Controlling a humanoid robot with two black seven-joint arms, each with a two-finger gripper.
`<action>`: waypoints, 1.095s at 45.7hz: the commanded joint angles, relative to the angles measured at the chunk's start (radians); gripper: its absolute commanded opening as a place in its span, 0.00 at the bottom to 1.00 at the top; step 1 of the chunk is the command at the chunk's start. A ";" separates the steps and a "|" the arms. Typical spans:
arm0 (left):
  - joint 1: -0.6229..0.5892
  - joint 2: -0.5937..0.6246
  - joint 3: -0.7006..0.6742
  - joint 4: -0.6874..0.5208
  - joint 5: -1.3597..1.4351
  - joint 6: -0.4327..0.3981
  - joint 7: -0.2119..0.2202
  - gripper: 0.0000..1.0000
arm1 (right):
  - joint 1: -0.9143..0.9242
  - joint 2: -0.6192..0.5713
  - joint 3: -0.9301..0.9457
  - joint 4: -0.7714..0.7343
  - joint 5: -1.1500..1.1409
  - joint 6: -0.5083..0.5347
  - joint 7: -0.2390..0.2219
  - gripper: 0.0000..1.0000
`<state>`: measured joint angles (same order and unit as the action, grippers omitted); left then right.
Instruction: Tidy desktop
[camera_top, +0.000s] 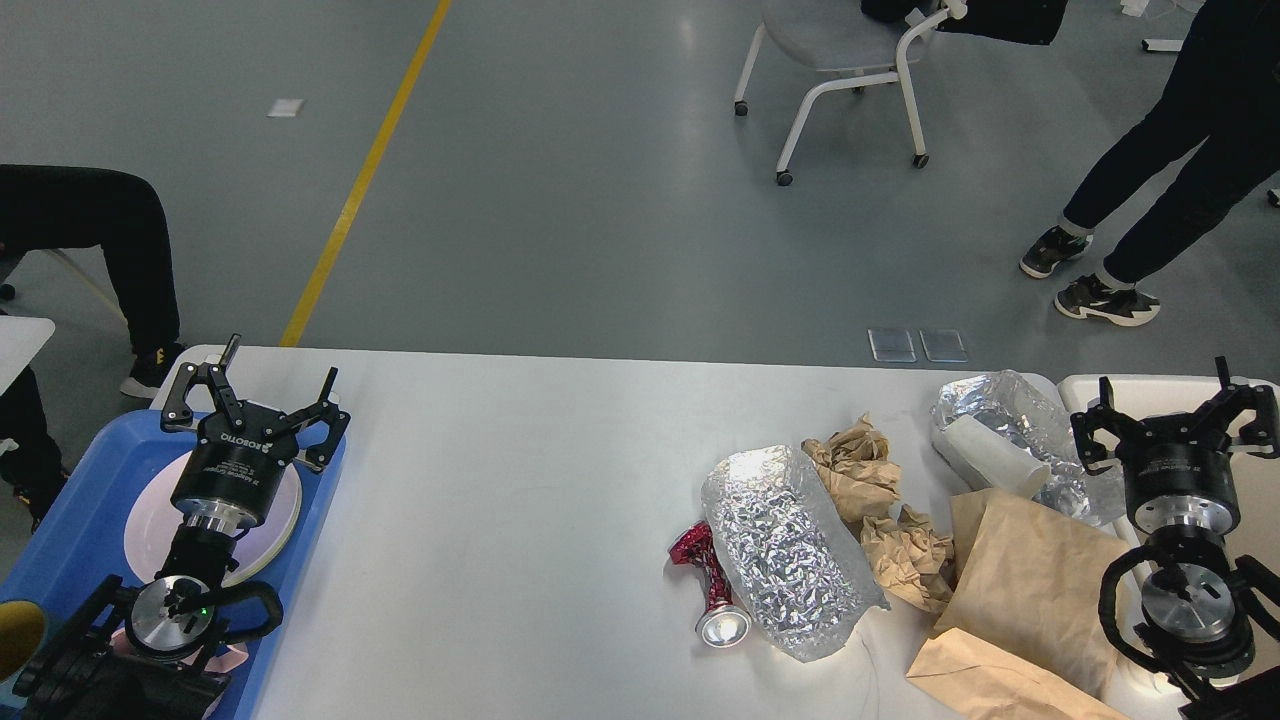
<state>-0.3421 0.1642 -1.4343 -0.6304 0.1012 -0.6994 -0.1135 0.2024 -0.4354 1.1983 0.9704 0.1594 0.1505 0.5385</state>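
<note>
The white desktop (500, 470) spans the lower half of the head view. On its right lies rubbish: a crushed red can (712, 590), a silver foil bag (785, 550), crumpled brown paper (880, 500), a brown paper bag (1020, 600), a white paper cup (990, 455) and a second foil bag (1030, 425). My left gripper (258, 382) is open and empty above the blue tray (70, 530) at the left. My right gripper (1175, 395) is open and empty at the far right, beside the rubbish.
A white plate (150, 525) lies in the blue tray under my left arm. A beige bin's rim (1150, 385) shows at the table's right end. Beyond the table are a wheeled chair (850, 60), a standing person (1170, 170) and a seated person (90, 240).
</note>
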 joint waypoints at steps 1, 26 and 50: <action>0.000 0.000 0.000 0.000 0.000 0.000 0.000 0.96 | -0.003 0.006 0.000 0.001 0.002 0.012 -0.003 1.00; 0.000 -0.003 0.000 0.000 0.000 0.000 0.002 0.96 | -0.012 0.003 -0.032 0.093 -0.029 0.120 -0.080 1.00; 0.000 -0.003 0.002 0.000 0.000 0.000 0.002 0.96 | 0.065 0.037 -0.118 0.110 -0.146 0.017 -0.100 1.00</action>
<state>-0.3421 0.1610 -1.4343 -0.6304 0.1012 -0.6995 -0.1120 0.2645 -0.4031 1.0802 1.0885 0.0152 0.1908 0.4392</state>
